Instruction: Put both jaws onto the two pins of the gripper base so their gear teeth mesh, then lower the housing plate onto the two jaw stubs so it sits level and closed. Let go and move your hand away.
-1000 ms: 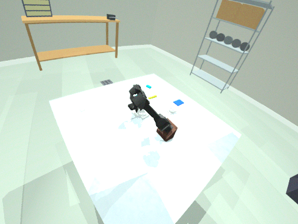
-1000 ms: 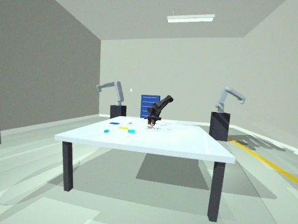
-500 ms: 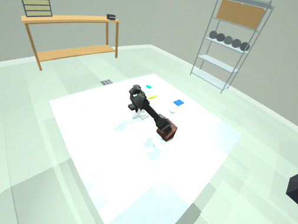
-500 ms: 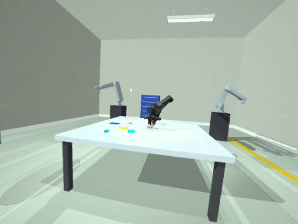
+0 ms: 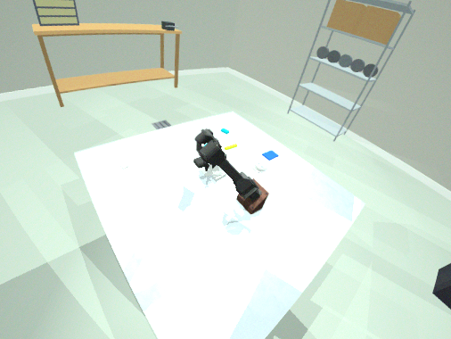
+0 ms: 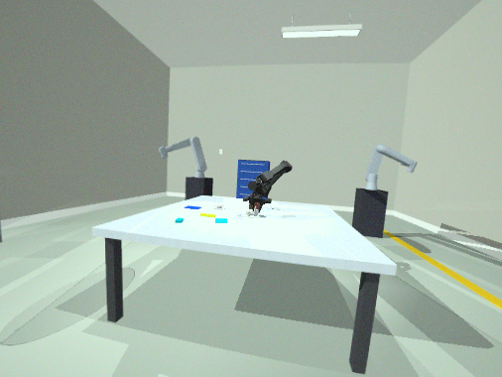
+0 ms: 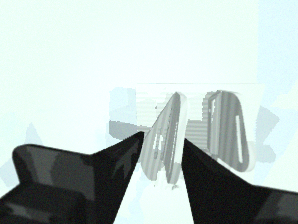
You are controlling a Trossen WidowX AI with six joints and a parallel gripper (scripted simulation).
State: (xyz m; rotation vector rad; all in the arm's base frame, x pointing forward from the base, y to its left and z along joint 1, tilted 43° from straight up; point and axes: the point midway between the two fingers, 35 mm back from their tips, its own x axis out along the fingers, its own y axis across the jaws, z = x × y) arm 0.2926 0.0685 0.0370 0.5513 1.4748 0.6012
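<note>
My gripper point(image 5: 209, 167) point(image 6: 255, 204) point(image 7: 161, 139) is low over the table, shut on a whitish jaw point(image 7: 176, 132) that leans between the fingertips. A second whitish jaw point(image 7: 231, 130) stands to its right in the wrist view, apart from the held one. Both appear over a pale, ribbed gripper base point(image 7: 197, 132). The pins and the held jaw's lower end cannot be made out, nor whether any teeth mesh. In the top view the pale parts under the hand blend with the table. I cannot tell which pale piece is the housing plate.
A blue square point(image 5: 270, 155) point(image 6: 192, 207), a yellow bar point(image 5: 231, 146) point(image 6: 207, 215) and two cyan blocks point(image 5: 225, 131) point(image 6: 221, 220) lie on the white table. A small white piece point(image 5: 261, 167) point(image 6: 219, 207) is near the blue square. The arm's brown mount point(image 5: 253, 202) is behind the hand.
</note>
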